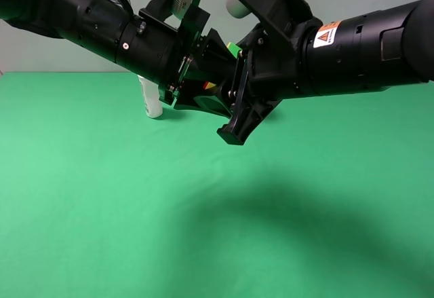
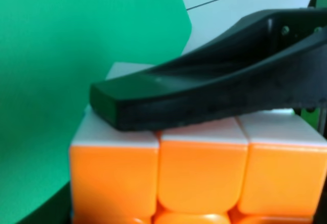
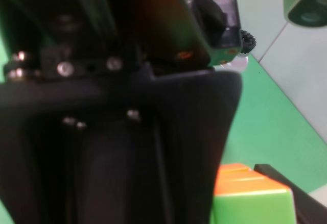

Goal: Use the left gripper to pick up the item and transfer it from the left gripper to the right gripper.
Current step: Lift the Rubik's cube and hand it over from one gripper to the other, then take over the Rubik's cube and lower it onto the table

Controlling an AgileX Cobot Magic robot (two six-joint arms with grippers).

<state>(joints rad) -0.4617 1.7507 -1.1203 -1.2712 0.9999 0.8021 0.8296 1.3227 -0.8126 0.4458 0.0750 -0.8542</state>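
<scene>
Both arms meet in the air above the green table (image 1: 203, 210). The puzzle cube (image 1: 232, 45) is almost hidden between them; only small green, yellow and red bits show. My left gripper (image 1: 203, 84) is shut on it. In the left wrist view the cube (image 2: 204, 168) shows an orange face and a white face. One black finger (image 2: 204, 96) of my right gripper lies across the white face. My right gripper (image 1: 227, 87) stands open around the cube, one finger (image 1: 234, 129) hanging below it. In the right wrist view the cube's green and orange corner (image 3: 250, 201) sits beside a dark finger (image 3: 153, 157).
A white bottle (image 1: 150, 100) stands on the table behind the left arm, its top hidden. A pale wall runs behind the table's far edge. The arms cast a shadow (image 1: 285, 210) on the cloth in the middle.
</scene>
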